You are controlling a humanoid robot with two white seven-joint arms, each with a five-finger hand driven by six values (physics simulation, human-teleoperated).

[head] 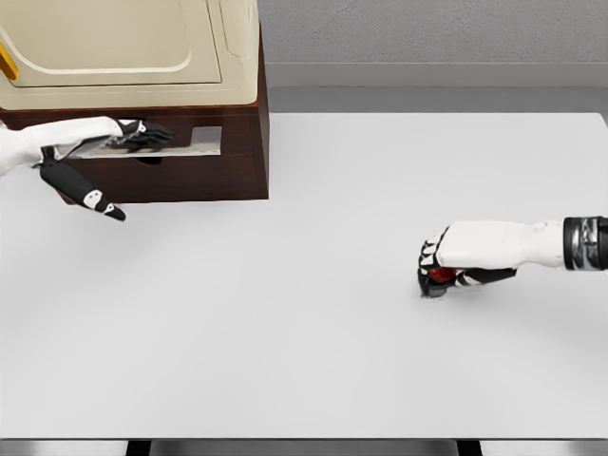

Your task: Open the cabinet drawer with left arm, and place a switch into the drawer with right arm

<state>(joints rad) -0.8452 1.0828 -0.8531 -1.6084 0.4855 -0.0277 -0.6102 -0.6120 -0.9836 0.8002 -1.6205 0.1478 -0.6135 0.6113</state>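
Drawer reached by the left hand, switch covered by the right hand on the white table [313,361].

The left hand [128,135] is stretched with fingers extended against the grey front of the drawer [185,142] in the dark brown wooden cabinet [228,176]. Well apart, the right hand [456,256] is curled over the small red switch [437,277], seen under its fingers [429,255] on the table.

Cabinet [190,142] sits at the surface's [304,361] far left, its drawer [161,144] facing front; switch [438,277] lies well apart, right
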